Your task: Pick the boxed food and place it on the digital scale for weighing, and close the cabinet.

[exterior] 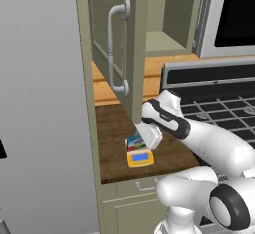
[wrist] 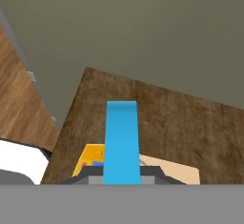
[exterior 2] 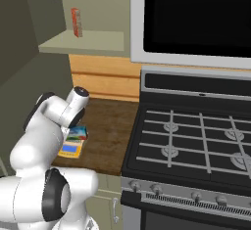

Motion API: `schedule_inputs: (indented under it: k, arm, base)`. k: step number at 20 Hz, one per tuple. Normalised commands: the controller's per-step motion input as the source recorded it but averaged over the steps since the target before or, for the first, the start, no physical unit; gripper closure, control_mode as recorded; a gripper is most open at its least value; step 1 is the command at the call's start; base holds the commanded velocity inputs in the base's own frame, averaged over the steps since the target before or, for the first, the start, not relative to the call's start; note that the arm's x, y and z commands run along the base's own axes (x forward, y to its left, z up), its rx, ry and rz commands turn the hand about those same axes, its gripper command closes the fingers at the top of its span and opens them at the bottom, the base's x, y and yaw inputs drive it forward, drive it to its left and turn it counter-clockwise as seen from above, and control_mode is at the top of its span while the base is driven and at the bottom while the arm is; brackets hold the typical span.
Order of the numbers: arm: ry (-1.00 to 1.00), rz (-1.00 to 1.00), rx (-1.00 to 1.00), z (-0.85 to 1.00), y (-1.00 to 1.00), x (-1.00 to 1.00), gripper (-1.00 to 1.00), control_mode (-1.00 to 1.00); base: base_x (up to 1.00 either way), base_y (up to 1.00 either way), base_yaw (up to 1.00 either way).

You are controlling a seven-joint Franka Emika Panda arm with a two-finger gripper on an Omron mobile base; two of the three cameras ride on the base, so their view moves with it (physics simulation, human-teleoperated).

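The boxed food [exterior: 135,141] was held in the gripper [exterior: 144,139], whose jaws were shut on its upper end, and it hung directly over the digital scale [exterior: 140,158] on the wooden worktop [exterior: 114,128]. In the hand view the boxed food [wrist: 122,142] rose as a plain blue strip from between the finger tips, its long axis running toward twelve o'clock, with the yellow-orange body of the scale [wrist: 88,158] showing beneath it at about eight o'clock. From the left base view the box sat tilted at the scale's far edge, at roughly eleven o'clock from the blue display; whether it already touched the weighing plate could not be told. From the right base view its printed face [exterior 2: 77,134] peeked out past the wrist, just beyond the scale [exterior 2: 70,149]. The coming move, as I judged it, turned on turning the wrist so that the box's length lay along the plate rather than across it. The cabinet [exterior: 130,49] stood open above, at twelve o'clock from the scale, its bar handle [exterior: 115,49] facing away from the arm, so the closing step was not yet done.
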Motion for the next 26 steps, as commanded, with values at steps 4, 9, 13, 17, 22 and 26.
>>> schedule_inputs:
  k: [4, 9, 13, 17, 22, 26]
  arm:
    - [0.0, 0.0, -0.01, -0.18, 0.1, 0.2, 1.0, -1.0]
    - [0.0, 0.0, 0.0, -0.31, 0.06, 0.27, 1.0, -1.0]
    - [0.0, 0.0, 0.0, -0.26, 0.0, 0.21, 1.0, -1.0]
    - [-0.03, 0.0, 0.0, -0.13, 0.0, -0.06, 1.0, -1.0]
    - [0.03, 0.02, -0.01, -0.31, 0.07, -0.12, -1.0, -1.0]
    - [0.01, 0.02, 0.0, -0.25, 0.0, -0.01, -1.0, -1.0]
  base:
    - [0.0, 0.0, 0.0]
    - [0.0, 0.0, 0.0]
    - [0.0, 0.0, 0.0]
    - [0.0, 0.0, 0.0]
    - [0.0, 0.0, 0.0]
    - [0.0, 0.0, 0.0]
